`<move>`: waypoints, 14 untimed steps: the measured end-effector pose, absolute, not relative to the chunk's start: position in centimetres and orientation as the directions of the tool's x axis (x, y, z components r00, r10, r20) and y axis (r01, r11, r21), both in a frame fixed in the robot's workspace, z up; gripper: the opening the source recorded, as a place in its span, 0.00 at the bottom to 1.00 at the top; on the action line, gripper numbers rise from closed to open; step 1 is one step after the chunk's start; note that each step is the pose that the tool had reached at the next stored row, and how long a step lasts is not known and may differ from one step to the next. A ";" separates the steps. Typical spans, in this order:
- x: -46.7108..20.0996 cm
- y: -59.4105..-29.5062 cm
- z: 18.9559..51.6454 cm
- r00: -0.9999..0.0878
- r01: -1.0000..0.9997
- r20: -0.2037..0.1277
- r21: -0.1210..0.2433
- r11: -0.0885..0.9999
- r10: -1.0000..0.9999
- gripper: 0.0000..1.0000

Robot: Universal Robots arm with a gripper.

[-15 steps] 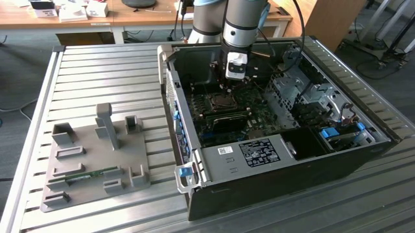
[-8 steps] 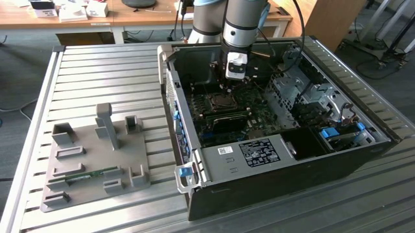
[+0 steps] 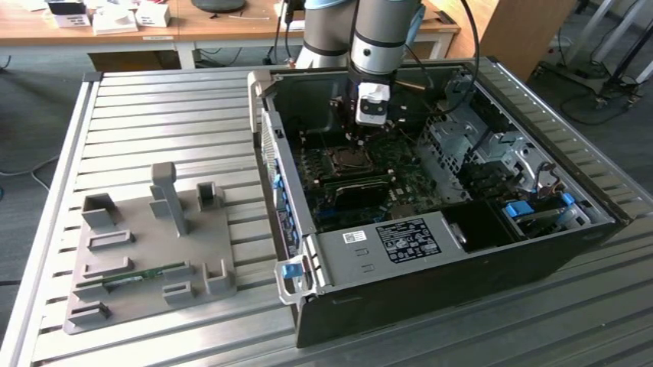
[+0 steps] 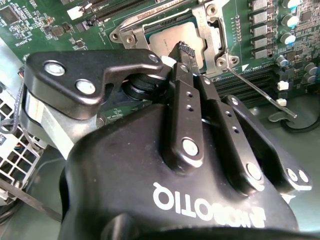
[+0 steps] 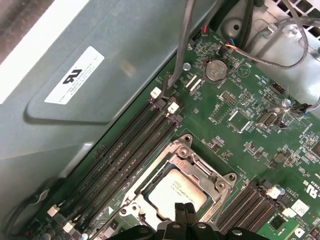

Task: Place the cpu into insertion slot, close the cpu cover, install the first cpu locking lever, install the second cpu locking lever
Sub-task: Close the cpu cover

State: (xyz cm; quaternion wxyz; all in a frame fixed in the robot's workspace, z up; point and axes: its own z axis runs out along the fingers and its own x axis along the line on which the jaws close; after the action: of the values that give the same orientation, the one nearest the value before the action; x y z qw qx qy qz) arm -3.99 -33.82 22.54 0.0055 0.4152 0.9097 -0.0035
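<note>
The cpu (image 5: 176, 192) is seated flat in the insertion slot (image 3: 352, 159), metal top upward and edges parallel to the memory slots (image 5: 125, 160). It is framed by the lowered cpu cover (image 5: 200, 165). Just above the cpu, the gripper (image 5: 185, 207) is held with its fingers pressed together and empty. All of this is housed in an open computer case (image 3: 429, 306) laid on a slatted metal table (image 3: 153, 115).

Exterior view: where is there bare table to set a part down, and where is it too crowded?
Bare slats of the table lie between the grey fixture and the far edge, to the exterior view's left of the computer case. Crowded: inside the case, where the gripper hangs over the cpu.
</note>
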 end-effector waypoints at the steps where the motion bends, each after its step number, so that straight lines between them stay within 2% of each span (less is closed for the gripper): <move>1: -4.0 -33.8 22.5 -0.663 0.749 -0.013 -0.002 0.663 0.749 0.11; 7: -4.0 -33.8 22.5 -0.719 0.695 -0.013 -0.002 0.719 0.695 0.11; 14: -4.0 -33.8 22.5 -0.732 0.681 -0.013 -0.002 0.732 0.681 0.11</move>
State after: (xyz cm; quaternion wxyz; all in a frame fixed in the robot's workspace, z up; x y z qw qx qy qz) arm -4.01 -33.83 22.53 0.0056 0.3658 0.9307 -0.0032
